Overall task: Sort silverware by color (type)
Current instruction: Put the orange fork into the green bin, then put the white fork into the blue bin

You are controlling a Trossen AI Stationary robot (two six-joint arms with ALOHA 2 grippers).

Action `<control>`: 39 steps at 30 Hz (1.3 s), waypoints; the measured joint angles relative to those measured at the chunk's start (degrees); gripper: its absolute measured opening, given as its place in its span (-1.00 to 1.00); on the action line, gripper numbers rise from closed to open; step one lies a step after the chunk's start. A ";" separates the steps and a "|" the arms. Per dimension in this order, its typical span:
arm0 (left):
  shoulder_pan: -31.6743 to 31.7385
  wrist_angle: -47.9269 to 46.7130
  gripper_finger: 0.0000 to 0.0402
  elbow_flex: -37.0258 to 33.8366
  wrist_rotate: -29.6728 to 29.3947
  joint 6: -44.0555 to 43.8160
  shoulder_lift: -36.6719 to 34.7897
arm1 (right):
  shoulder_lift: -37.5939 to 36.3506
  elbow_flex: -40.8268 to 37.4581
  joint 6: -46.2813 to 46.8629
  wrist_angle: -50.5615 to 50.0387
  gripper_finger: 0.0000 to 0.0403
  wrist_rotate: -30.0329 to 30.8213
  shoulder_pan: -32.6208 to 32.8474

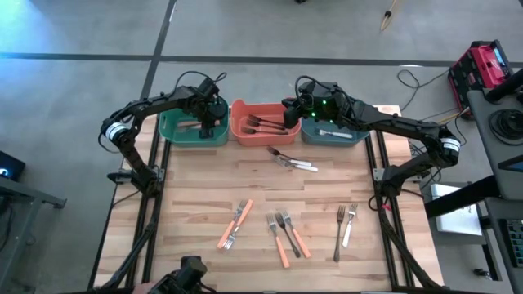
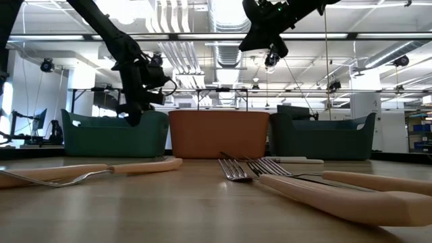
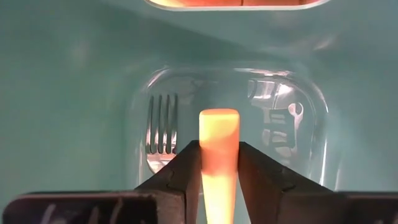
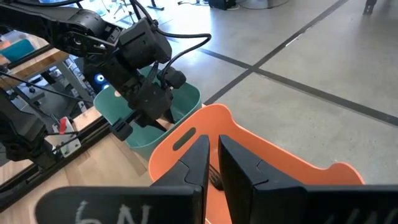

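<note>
1. My left gripper (image 3: 219, 163) hangs inside the green bin (image 1: 173, 127) at the table's far left corner, its fingers (image 3: 180, 171) pressed on either side of an orange-handled fork (image 3: 219, 149).
2. Under that handle a second fork (image 3: 161, 124) lies on the green bin's floor, tines showing.
3. My right gripper (image 4: 213, 163) hovers over the orange bin (image 1: 243, 126), the middle of three bins along the table's far edge; its fingers are drawn together with only a slit between them and hold nothing.
4. Dark-handled forks (image 1: 265, 124) lie inside the orange bin.
5. The blue-grey bin (image 1: 359, 136), at the far right, holds a pale-handled fork (image 1: 337, 132).
6. Just in front of the bins, near the table's middle, lie two white-handled forks (image 1: 292, 161).
7. Toward the near edge: a pair of orange-handled forks (image 1: 235, 224) on the left, a mixed cluster of orange and dark-handled forks (image 1: 286, 235) in the centre, and two forks (image 1: 344, 229) on the right, one dark and one pale.
</note>
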 joint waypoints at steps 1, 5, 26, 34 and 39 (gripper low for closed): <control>0.00 0.07 -0.56 0.00 -0.02 -0.11 0.00 | 0.00 0.01 0.01 -0.01 -0.87 0.00 0.00; 0.02 0.34 -0.46 0.00 -0.04 -0.15 -0.02 | 0.00 0.01 0.02 -0.01 -0.87 0.00 0.00; 0.07 1.96 -0.55 0.00 8.96 -19.14 -15.47 | -0.11 -0.02 -1.00 2.36 -0.87 -0.17 0.00; -0.36 11.85 -0.62 -4.42 18.80 -34.82 -28.39 | -0.20 1.78 -4.40 2.10 -0.87 -0.52 -0.27; -1.66 14.99 -0.62 -9.34 18.19 -43.42 -36.74 | -0.30 3.09 -5.01 0.15 -0.87 -1.93 -0.28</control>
